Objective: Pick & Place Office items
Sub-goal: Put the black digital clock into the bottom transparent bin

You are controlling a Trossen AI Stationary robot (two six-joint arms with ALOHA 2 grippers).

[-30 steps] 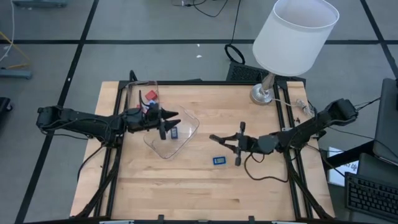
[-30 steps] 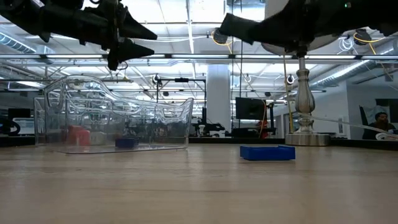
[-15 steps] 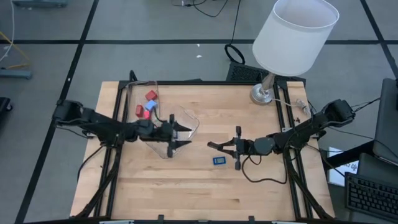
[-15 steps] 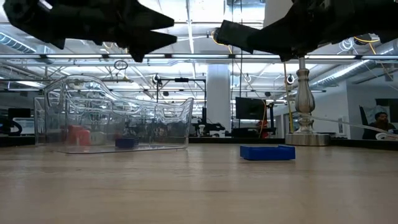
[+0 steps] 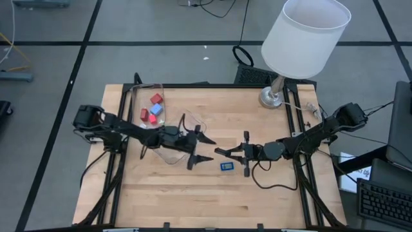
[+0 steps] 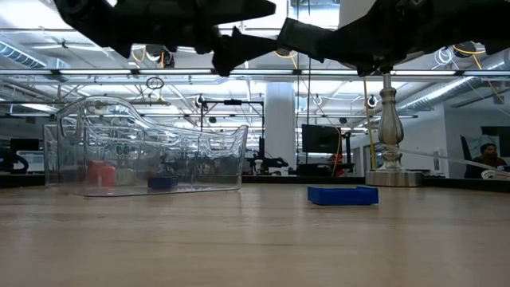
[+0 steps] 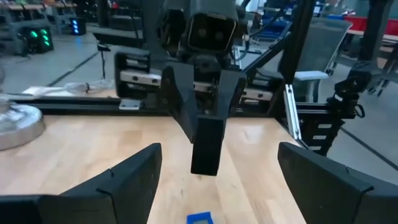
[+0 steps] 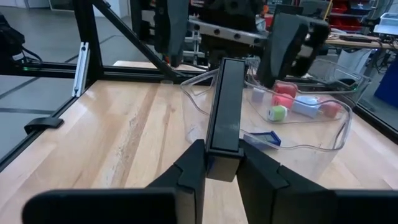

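The flat blue rectangle (image 5: 227, 166) lay alone on the bare wood, just below and between my two pincers, touching neither. From table height it (image 6: 343, 194) showed as a low blue slab, and my left wrist camera caught only its far edge (image 7: 199, 218), the rest cut off.

My left pincer (image 5: 205, 149) hung over the table beside it, fingers spread wide and holding nothing; past them I (image 7: 214, 180) looked straight at my other arm. My right pincer (image 5: 222, 151) faced it nose to nose, close but apart, its fingers closed on a long black block. At table height both were dark shapes overhead, too cropped to read.

Behind my left pincer stood the clear container (image 5: 193, 124), my own arm lying across its near part. In its far end I saw a red cube (image 5: 156, 99), another red piece (image 5: 144, 115) and a blue cube (image 5: 154, 109). My right wrist camera also showed a green bit (image 8: 277, 113) among pinkish blurred pieces, and a flat blue piece (image 8: 264, 137) by the near wall. Through the plastic the low camera gave only a red smudge (image 6: 101, 173) and a blue one (image 6: 162, 182).

Behind my right pincer stood the white-shaded lamp (image 5: 307, 35).
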